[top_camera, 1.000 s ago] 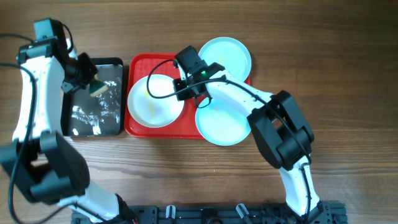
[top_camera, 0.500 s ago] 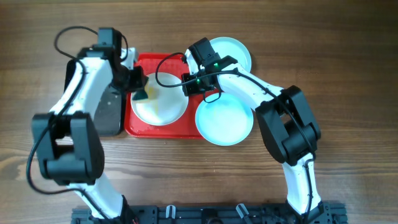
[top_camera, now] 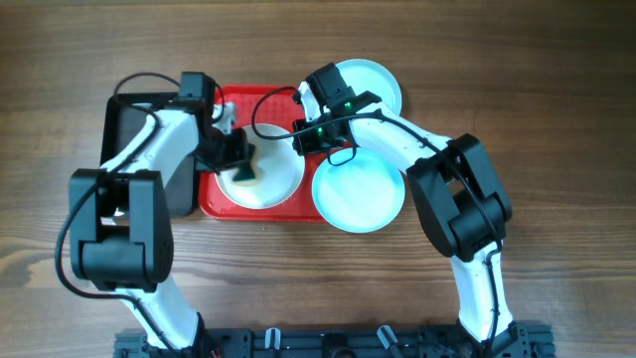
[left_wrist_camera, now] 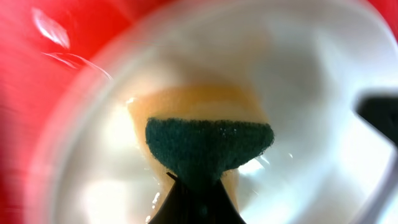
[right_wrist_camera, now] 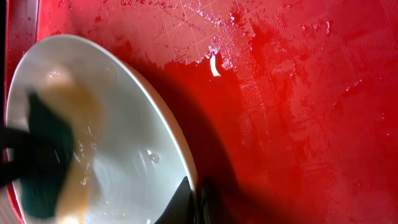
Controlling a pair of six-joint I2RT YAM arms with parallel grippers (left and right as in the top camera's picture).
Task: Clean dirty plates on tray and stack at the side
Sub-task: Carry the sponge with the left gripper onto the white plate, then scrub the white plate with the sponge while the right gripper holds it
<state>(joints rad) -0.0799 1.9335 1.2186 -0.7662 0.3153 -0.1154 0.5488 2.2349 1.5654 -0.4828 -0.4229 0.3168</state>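
Observation:
A creamy white plate (top_camera: 268, 174) lies on the left half of the red tray (top_camera: 234, 104). My left gripper (top_camera: 241, 159) is shut on a yellow sponge with a green scrub side (left_wrist_camera: 208, 146) and presses it onto this plate (left_wrist_camera: 298, 81). My right gripper (top_camera: 301, 139) is shut on the plate's right rim (right_wrist_camera: 180, 158), one finger inside and one outside. Two pale aqua plates lie at the tray's right side, one at the back (top_camera: 373, 85), one at the front (top_camera: 358, 194). The wet tray floor fills the right part of the right wrist view (right_wrist_camera: 298, 106).
A narrow black tray (top_camera: 129, 129) lies left of the red tray, partly under my left arm. Wooden table (top_camera: 556, 149) lies all round. Cables loop over the back of the red tray.
My left arm has swung from the black tray to the red tray with the sponge and set it on the creamy plate. My right gripper has stayed on the plate's rim.

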